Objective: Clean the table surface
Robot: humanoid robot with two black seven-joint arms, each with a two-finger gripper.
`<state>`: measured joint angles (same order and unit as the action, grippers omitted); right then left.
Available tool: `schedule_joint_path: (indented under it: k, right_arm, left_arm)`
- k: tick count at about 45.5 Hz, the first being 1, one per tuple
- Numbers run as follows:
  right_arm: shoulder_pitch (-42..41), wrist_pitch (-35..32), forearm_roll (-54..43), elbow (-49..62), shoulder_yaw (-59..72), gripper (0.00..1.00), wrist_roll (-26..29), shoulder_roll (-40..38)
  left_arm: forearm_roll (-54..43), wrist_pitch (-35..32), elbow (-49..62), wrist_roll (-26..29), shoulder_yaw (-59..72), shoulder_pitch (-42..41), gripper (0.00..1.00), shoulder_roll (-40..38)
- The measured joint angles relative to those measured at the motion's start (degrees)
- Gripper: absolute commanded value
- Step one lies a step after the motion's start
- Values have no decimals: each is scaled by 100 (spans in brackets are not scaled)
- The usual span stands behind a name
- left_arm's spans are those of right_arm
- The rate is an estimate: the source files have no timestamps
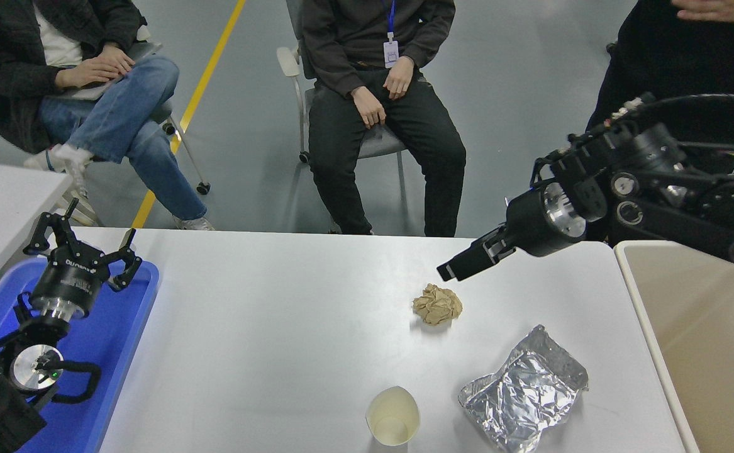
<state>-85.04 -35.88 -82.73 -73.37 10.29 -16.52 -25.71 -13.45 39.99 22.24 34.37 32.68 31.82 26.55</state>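
Tabletop, broad matte white (266,352), carries a crumpled brown paper ball (437,304) just below-left of my right gripper (451,270), whose opening I cannot tell; left gripper (83,248) parked, spread wide.

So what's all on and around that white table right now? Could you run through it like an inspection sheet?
Surface: table surface white, no spills seen.
Job's things: crumpled brown paper ball, paper cup upright, crumpled foil, all apart from each other.
Clutter: nothing seen beyond those.
Grippers: right gripper above the table, just beyond the paper ball, not touching it; left gripper open over the blue tray.
Cables: black cables along the right arm.
Surroundings: beige bin at right; three people beyond the table.
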Motion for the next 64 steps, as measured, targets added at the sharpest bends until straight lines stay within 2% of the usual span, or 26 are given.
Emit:
schedule_joint_path:
  k: [9, 28, 57, 64]
  right_arm:
    - [6, -2, -147, -19, 442, 99, -1, 567]
    - [558, 96, -184, 236, 612, 99, 61, 1145]
    - [1460, 920, -232, 711, 576, 97, 72, 1315]
    - [1664, 1023, -328, 775, 528, 90, 63, 1313]
  left_arm:
    - [0, 0, 0, 0, 0, 0, 100, -1]
    - [0, 0, 0, 0, 0, 0, 100, -1]
    - [0, 0, 0, 0, 0, 0, 100, 1]
    - [0, 0, 0, 0, 0, 0, 100, 1]
